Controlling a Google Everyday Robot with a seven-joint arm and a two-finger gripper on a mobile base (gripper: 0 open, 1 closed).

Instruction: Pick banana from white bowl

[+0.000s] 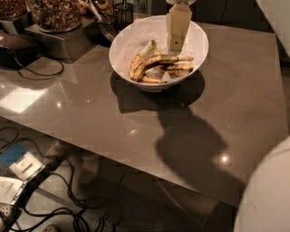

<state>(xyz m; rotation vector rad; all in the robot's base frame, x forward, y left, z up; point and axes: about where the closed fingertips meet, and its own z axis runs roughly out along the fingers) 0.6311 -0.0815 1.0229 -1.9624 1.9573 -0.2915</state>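
The white bowl (136, 41) stands at the far middle of the grey table. Several bananas lie in it. The banana (152, 62), long, curved and streaked brown, lies across the bowl's middle from the left rim toward the right. Shorter bananas (180, 70) lie beside and under it. My gripper (176, 45) hangs from above over the bowl's right half, its tip just above the banana and apart from it.
Glass jars of nuts (55, 13) stand on a dark block at the back left. A black cable (38, 72) loops on the table there. Cables and boxes (20, 165) lie on the floor at the front left. A white robot part (267, 199) fills the lower right corner.
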